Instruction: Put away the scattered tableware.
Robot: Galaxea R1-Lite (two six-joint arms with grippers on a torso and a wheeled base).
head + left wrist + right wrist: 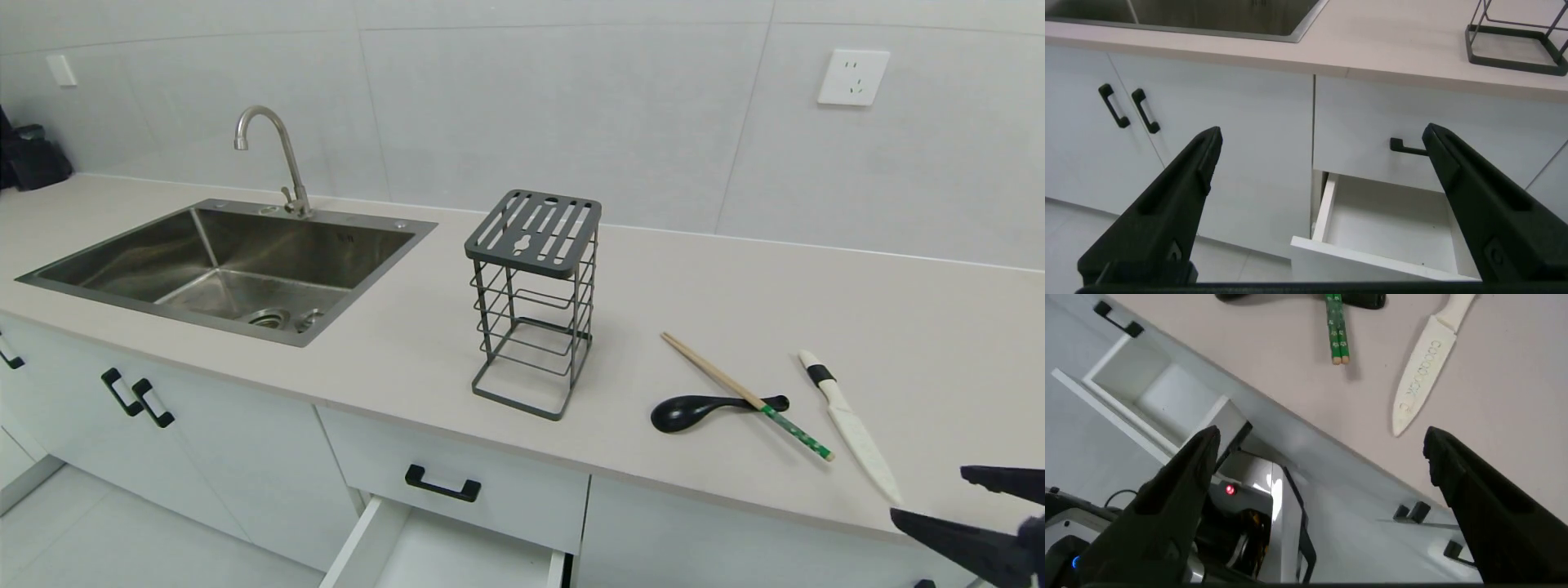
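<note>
Steel sink with curved faucet set in the counter; wall socket above

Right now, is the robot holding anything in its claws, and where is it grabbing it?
No, nothing. The left gripper and right gripper are both open and empty. The spoon, chopsticks and knife lie on the counter.
</note>
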